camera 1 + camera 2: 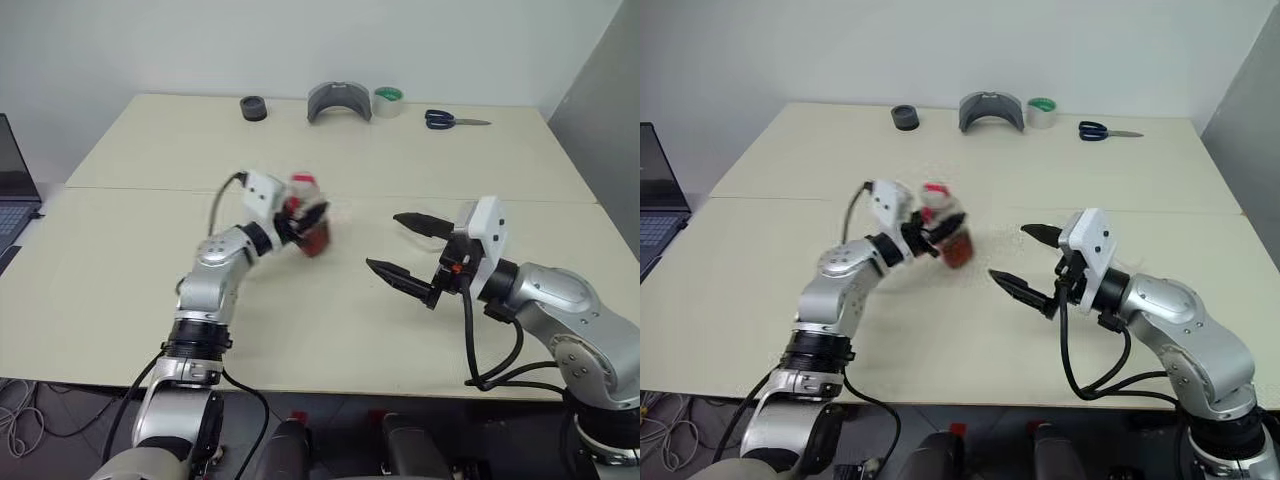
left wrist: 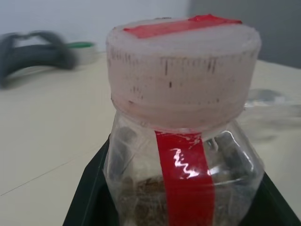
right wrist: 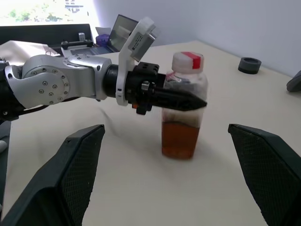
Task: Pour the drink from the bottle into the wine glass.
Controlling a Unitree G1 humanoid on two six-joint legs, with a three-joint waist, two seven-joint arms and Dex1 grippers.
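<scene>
The left hand is clenched around the bottle, which is held upright above the worktop with its cap on (the drink fills only the lower part). The right hand waits near it, fingers spread and empty. Uncapping and pouring remain; nothing appears poured yet.

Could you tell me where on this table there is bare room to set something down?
The wide near-left stretch of the cream table, between the laptop edge and the left gripper clamped on the small clear plastic bottle, is bare. So is the far-right area below the blue-handled scissors. The middle is crowded: the open right gripper faces the bottle.
</scene>
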